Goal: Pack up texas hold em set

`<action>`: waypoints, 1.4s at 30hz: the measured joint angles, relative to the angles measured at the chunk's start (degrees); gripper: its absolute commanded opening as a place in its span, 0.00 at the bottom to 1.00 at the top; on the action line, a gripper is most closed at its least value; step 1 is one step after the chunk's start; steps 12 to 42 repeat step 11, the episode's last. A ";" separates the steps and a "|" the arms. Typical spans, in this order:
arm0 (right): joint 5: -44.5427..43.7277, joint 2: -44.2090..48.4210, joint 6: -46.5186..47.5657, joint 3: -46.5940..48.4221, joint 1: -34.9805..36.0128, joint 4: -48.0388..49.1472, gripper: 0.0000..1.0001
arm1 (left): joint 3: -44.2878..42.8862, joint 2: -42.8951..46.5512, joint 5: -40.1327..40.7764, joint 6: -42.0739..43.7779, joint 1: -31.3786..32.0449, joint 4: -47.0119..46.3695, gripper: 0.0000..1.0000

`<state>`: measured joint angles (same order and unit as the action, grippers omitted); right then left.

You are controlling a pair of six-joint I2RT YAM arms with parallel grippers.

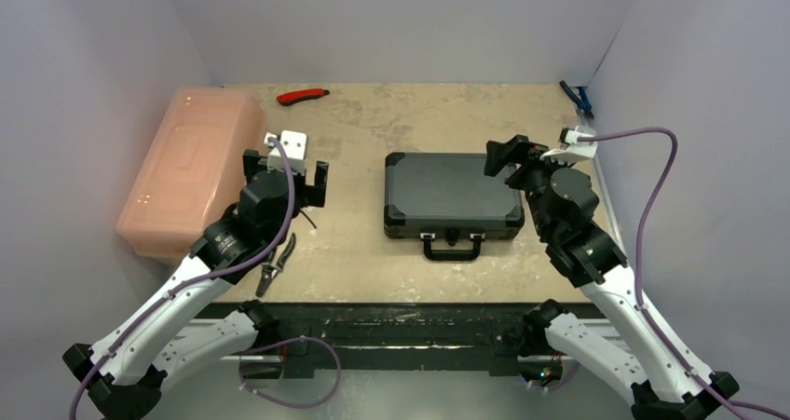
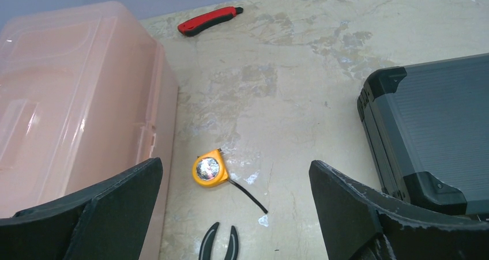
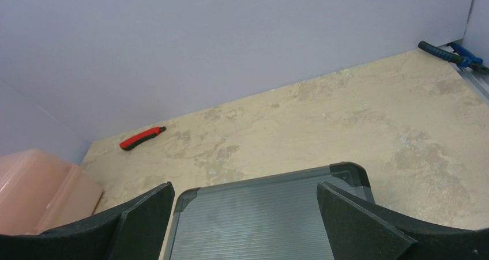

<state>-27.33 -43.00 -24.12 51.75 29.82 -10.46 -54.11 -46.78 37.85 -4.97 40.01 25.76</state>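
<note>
- the briefcase (image 1: 454,196) is found lying flat and shut in the middle of the surface (image 1: 347,245); its handle (image 1: 453,250) is turned toward the arm bases, with the latches (image 1: 426,237) just behind it
- no chips or dice are to be seen anywhere; whether they're inside can't be told
- the left claw (image 2: 235,163) is spread wide with nothing held; it's placed between the pink box (image 1: 191,173) and the case, above a yellow tape measure (image 2: 209,170) and pliers (image 1: 277,264)
- the right claw (image 3: 245,186) is spread wide and empty too, positioned over the case's right rear part
- the shell is judged stiff, and heavy-ish if loaded; the ribbed lid looks slick, so the handle is probably best grabbed; the latches likely want a firm press
</note>
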 measured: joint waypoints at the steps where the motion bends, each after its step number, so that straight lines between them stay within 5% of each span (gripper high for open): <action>1: 0.00 0.00 0.09 -0.15 0.00 0.20 0.99 | 0.00 -0.02 -0.20 0.00 -0.11 0.00 1.00; 42: -0.17 -1.42 0.72 -0.68 0.00 0.85 0.99 | 0.02 -0.07 -0.79 0.09 -0.63 -0.04 1.00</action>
